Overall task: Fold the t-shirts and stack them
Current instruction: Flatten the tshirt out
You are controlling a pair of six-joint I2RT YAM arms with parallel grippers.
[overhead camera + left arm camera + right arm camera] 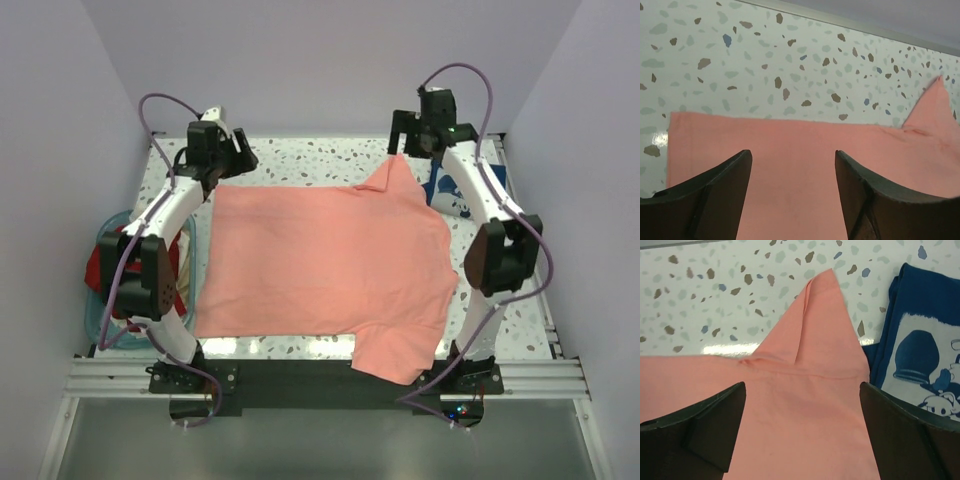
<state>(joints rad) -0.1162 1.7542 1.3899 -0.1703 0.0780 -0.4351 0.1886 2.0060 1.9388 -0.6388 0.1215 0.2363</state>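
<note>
Lying flat across the white speckled terrazzo table (300,165), the plain salmon-pink cloth t-shirt (320,265) fills its middle. The left gripper (792,160) hovers over the shirt's far left edge, jaws wide and empty. The right gripper (802,390) hangs above the far right sleeve, jaws wide and empty too. A navy blue printed t-shirt (920,340) lies just right of that sleeve. Dark red cloth (95,270) sits in the teal plastic basket (105,232) at left.

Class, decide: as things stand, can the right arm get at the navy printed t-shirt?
Probably yes. The right arm's open fingers hang over the far sleeve of the salmon-pink t-shirt, and the navy printed t-shirt lies flat just beside them on the table, its printed face uncovered.
</note>
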